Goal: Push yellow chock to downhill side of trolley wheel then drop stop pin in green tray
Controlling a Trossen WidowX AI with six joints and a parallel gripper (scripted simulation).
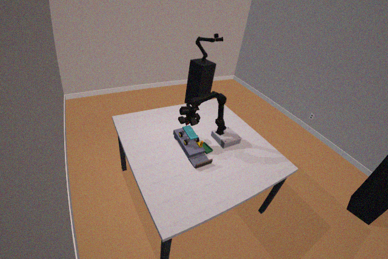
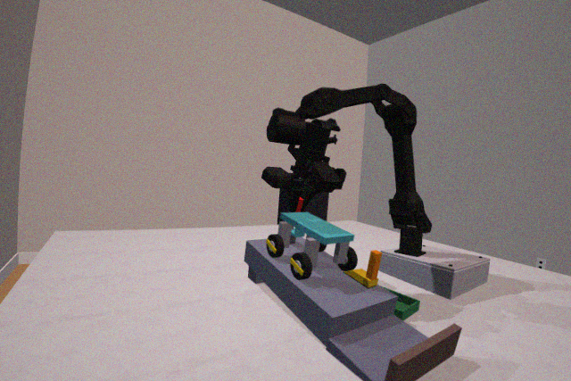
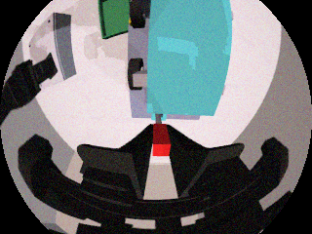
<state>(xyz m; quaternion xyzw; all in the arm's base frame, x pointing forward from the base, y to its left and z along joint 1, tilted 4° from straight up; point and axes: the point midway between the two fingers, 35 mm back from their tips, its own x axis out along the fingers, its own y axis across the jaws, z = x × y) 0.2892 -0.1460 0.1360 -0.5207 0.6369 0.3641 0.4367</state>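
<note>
My gripper (image 2: pixel 301 197) (image 3: pixel 159 128) is shut on the red head of the stop pin (image 2: pixel 300 204) (image 3: pixel 161 148), behind the uphill end of the trolley. Some grey shaft shows beside the head in the wrist view; whether its lower end is clear of the ramp is hidden. The trolley (image 1: pixel 190 132) (image 2: pixel 318 227) (image 3: pixel 190 83), with a turquoise deck, stands on the grey ramp (image 1: pixel 196 151) (image 2: pixel 355 298) (image 3: pixel 138 108). The chock (image 1: pixel 200 144) (image 2: pixel 375 266) stands upright on the ramp, its yellow part at the downhill side of the lower right wheel; contact is hard to tell.
The green tray (image 2: pixel 408 310) (image 3: pixel 115 35) lies on the table beside the ramp, on the arm base's side. The grey arm base (image 1: pixel 226 138) (image 2: pixel 442 275) is beyond it. A brown end board (image 2: pixel 426 353) stands at the ramp's foot. A black pedestal (image 1: pixel 200 77) is behind the table.
</note>
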